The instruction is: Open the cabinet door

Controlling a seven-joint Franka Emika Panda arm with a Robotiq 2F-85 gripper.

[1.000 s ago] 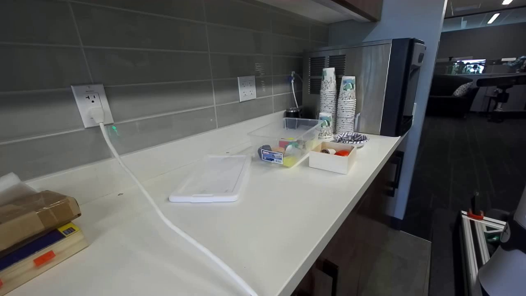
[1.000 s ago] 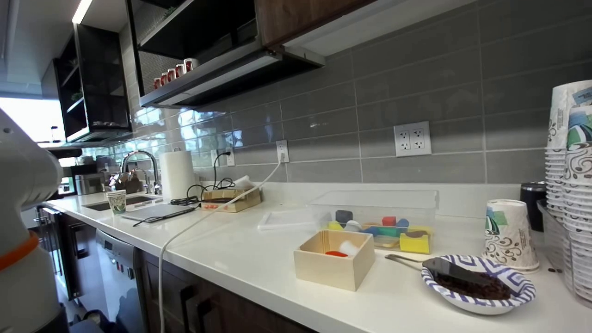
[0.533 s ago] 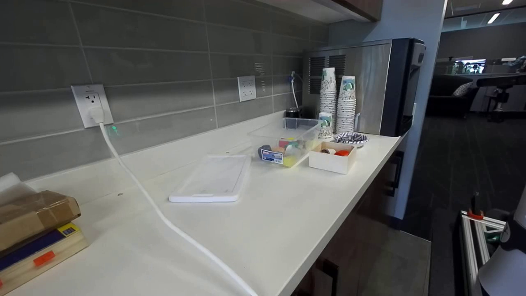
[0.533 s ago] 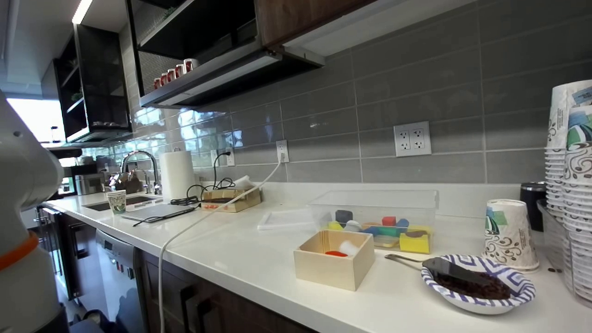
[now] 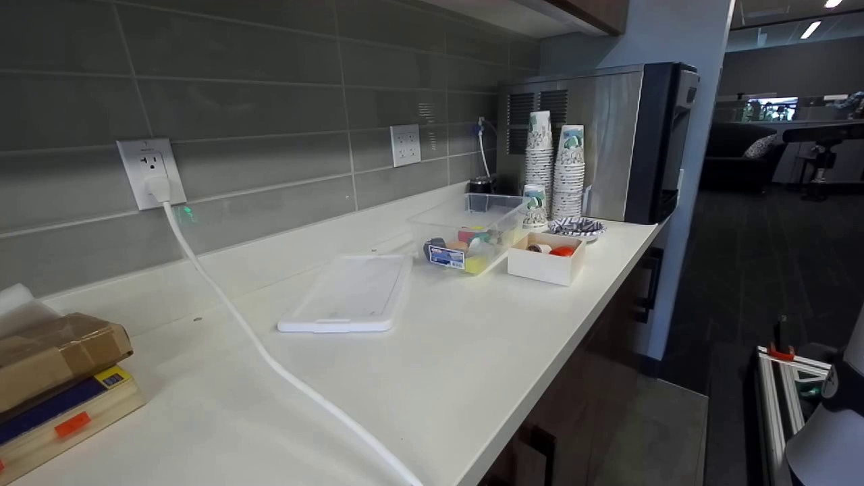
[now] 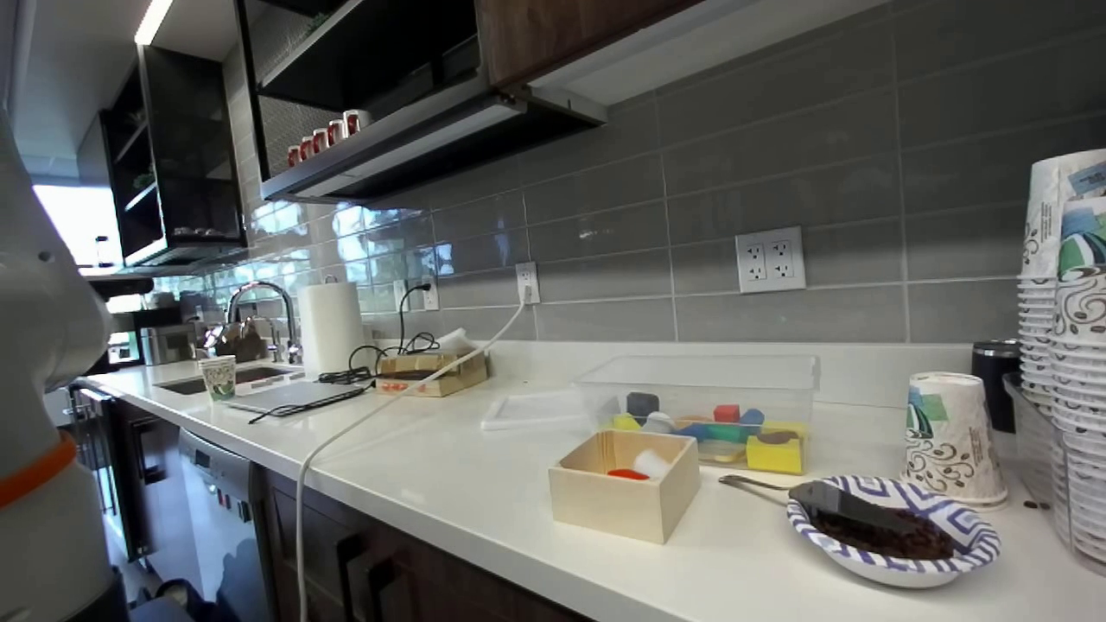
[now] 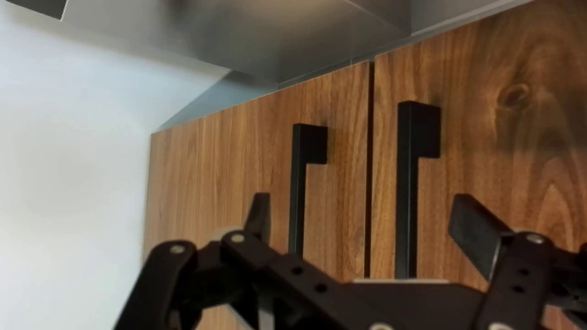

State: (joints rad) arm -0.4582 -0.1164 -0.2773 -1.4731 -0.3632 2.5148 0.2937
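In the wrist view, two brown wooden cabinet doors stand side by side and shut, a thin dark gap between them. The left door (image 7: 220, 178) and the right door (image 7: 513, 151) each have a long black bar handle, the left handle (image 7: 298, 197) and the right handle (image 7: 406, 197). My gripper (image 7: 364, 220) is open and empty in front of the doors. Both handles show between its spread fingers, and no contact is visible. The handles' lower parts are hidden behind the gripper. The gripper is out of sight in both exterior views.
A white wall (image 7: 78, 160) borders the left door. A grey surface (image 7: 284, 32) lies beyond the doors' edge. A white counter (image 6: 484, 510) carries a wooden box (image 6: 622, 497), a clear bin (image 6: 708, 380), a bowl (image 6: 894, 566) and cups (image 6: 955, 441). A white cable (image 6: 380, 393) crosses it.
In an exterior view, the white arm at the left edge has turned slightly, and a mark on it has shifted right and down. The counter and its objects have not moved.
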